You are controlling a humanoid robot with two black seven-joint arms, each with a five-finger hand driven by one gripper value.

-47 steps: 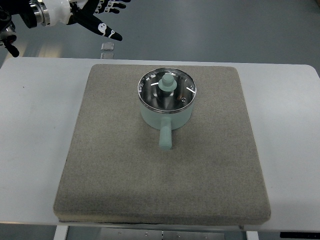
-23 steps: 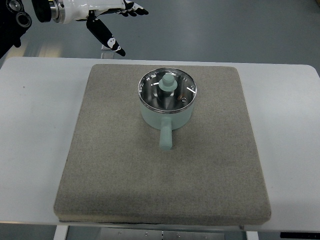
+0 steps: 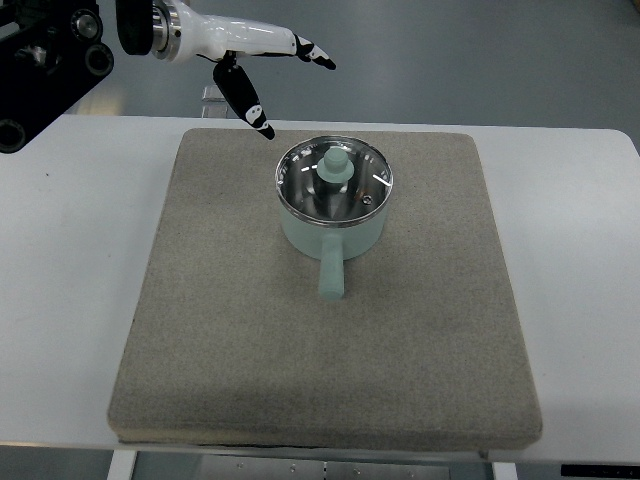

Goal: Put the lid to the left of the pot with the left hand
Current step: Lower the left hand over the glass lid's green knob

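Observation:
A pale green pot (image 3: 333, 228) with a short handle pointing toward me stands on the grey mat (image 3: 250, 330), a little behind its middle. A glass lid (image 3: 334, 180) with a metal rim and a pale green knob (image 3: 335, 165) sits on the pot. My left hand (image 3: 285, 85) comes in from the top left, above the mat's far edge and to the upper left of the pot. Its fingers are spread and hold nothing. It is apart from the lid.
The mat lies on a white table (image 3: 60, 250). A small clear object (image 3: 212, 95) lies on the floor beyond the table's far edge, behind the hand. The dark arm base (image 3: 45, 70) fills the top left corner.
My left hand has moved right and toward the pot, from the top left corner to above the mat's far edge. Pot and lid have not moved.

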